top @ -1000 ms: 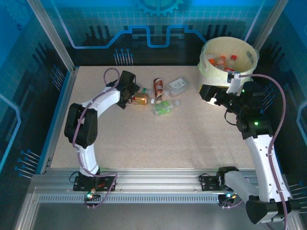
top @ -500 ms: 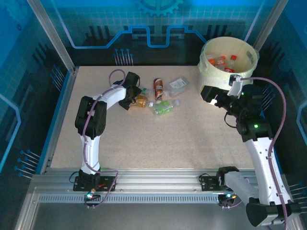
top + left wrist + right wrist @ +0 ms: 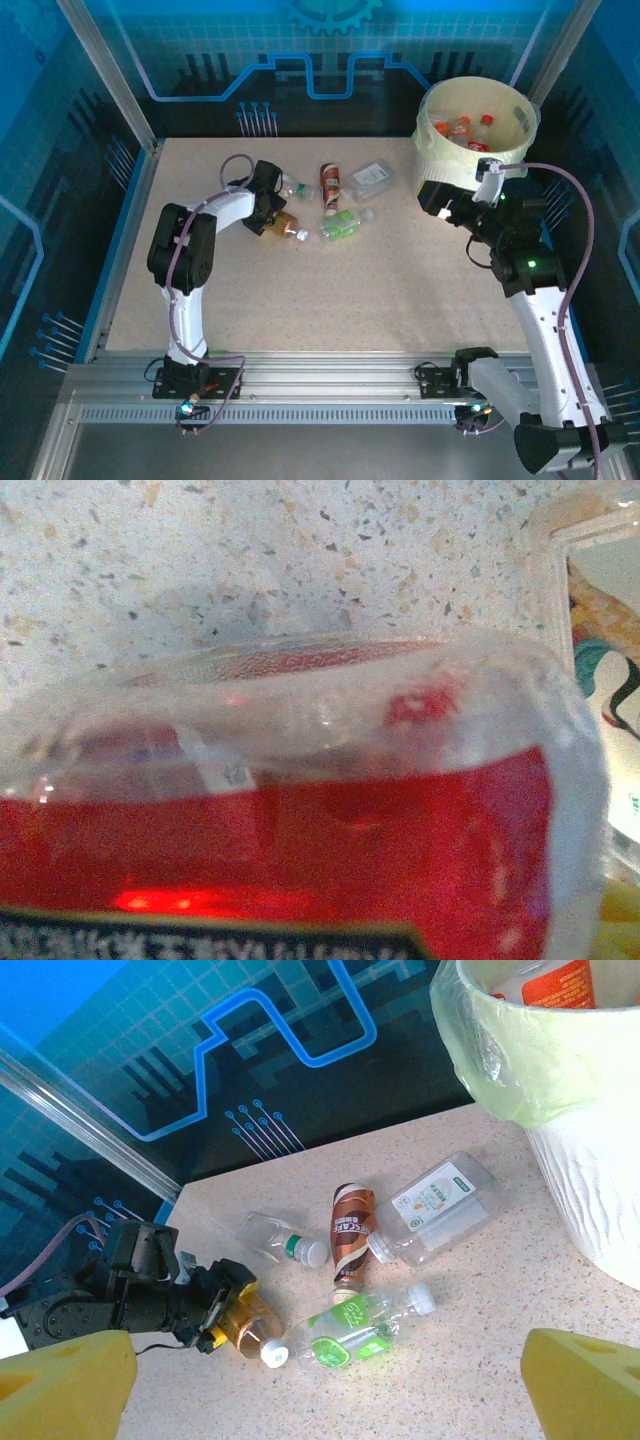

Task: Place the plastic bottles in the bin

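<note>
Right wrist: we note left gripper (image 3: 228,1310) straddling amber bottle (image 3: 252,1328), clamp unclear; green-label bottle (image 3: 350,1328) just beside; right gripper (image 3: 325,1385) jaws wide apart.

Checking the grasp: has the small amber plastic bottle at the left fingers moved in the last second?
Yes. The small amber plastic bottle slid toward the near aluminium rail, farther from the unmoved brown-labelled plastic bottle.

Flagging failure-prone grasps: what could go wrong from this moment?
1. The left gripper sits at the base end of the amber bottle, cap sticking out; it may pivot or slip when lifted.
2. The bin stands far right beside the right arm; carrying across risks a collision.
</note>
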